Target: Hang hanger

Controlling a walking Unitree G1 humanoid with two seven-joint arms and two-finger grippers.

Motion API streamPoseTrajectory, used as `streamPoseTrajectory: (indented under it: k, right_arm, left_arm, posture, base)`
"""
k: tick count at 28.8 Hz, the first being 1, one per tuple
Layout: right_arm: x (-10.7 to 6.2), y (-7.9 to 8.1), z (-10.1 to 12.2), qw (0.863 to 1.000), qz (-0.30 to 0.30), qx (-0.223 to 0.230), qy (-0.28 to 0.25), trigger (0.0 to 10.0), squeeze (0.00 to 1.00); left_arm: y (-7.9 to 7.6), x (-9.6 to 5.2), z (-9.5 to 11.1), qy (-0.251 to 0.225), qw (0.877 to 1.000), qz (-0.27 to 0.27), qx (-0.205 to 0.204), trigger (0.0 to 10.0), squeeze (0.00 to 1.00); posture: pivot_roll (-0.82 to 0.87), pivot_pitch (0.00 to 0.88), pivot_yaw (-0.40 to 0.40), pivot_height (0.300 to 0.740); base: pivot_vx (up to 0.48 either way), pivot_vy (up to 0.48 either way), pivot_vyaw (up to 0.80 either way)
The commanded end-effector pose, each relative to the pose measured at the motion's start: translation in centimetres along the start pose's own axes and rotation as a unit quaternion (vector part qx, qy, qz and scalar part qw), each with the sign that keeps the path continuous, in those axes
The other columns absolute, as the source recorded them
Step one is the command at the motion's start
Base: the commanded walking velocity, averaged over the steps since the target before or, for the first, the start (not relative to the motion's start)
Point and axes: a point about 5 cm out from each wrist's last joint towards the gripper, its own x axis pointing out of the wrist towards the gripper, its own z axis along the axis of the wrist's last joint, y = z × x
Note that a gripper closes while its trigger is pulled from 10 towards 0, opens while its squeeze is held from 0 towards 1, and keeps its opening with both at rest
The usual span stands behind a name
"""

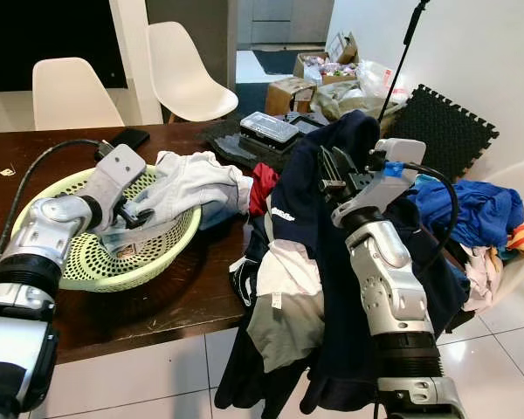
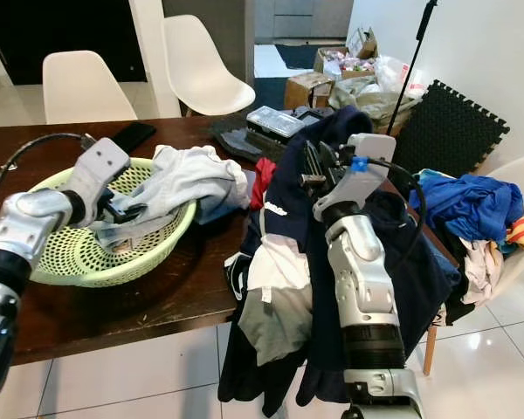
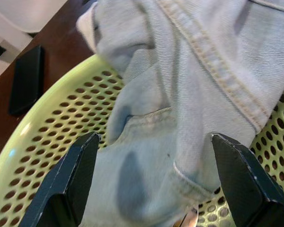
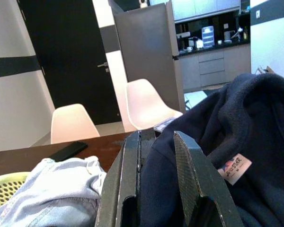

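Left gripper (image 3: 151, 184) spread wide over pale denim (image 1: 188, 183) in a green basket (image 1: 79, 262), while right gripper (image 4: 156, 179) pinches a navy hoodie (image 4: 255, 123)

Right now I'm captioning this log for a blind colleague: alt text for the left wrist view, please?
The left hand, fingers spread wide, hovers over pale blue denim clothing lying in a light green perforated basket. A black phone lies on the dark wooden table beyond.
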Motion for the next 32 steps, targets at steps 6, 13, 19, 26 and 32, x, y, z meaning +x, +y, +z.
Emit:
streamPoseTrajectory:
  k: [6, 13, 19, 26, 32]
  right_arm:
    - [-0.6, -0.6, 0.3, 1.0, -0.014, -0.004, 0.003, 10.0, 0.0]
    - [-1.3, -0.9, 0.5, 1.0, -0.018, -0.008, 0.01, 10.0, 0.0]
    - [-1.7, -0.8, 0.6, 1.0, -0.017, -0.01, 0.018, 10.0, 0.0]
    - [-1.5, -0.6, 0.8, 1.0, -0.008, -0.01, 0.023, 10.0, 0.0]
    - [-1.5, -0.6, 0.9, 1.0, -0.008, -0.012, 0.026, 10.0, 0.0]
  left_arm:
    - [-1.0, 0.7, 0.2, -0.008, 0.999, -0.026, 0.028, 10.0, 0.95]
    - [-1.5, 0.9, -0.9, 0.034, 0.997, -0.027, 0.07, 10.0, 0.0]
    - [-2.5, 1.0, -1.3, 0.024, 0.996, -0.07, 0.042, 10.0, 0.0]
    - [-2.9, 0.8, -2.7, 0.065, 0.992, -0.065, 0.092, 10.0, 0.0]
    - [-2.1, 0.7, -3.1, 0.087, 0.989, -0.014, 0.117, 0.0, 0.0]
  posture:
    - [-0.03, 0.116, -0.053, 0.74]
    - [-0.05, 0.156, -0.05, 0.74]
    - [-0.06, 0.176, -0.063, 0.74]
    - [-0.07, 0.183, -0.076, 0.74]
    - [-0.07, 0.18, -0.076, 0.74]
  base:
    - [0.0, 0.0, 0.0]
    - [0.0, 0.0, 0.0]
    - [0.0, 0.0, 0.0]
    - [0.0, 0.0, 0.0]
    - [0.0, 0.0, 0.0]
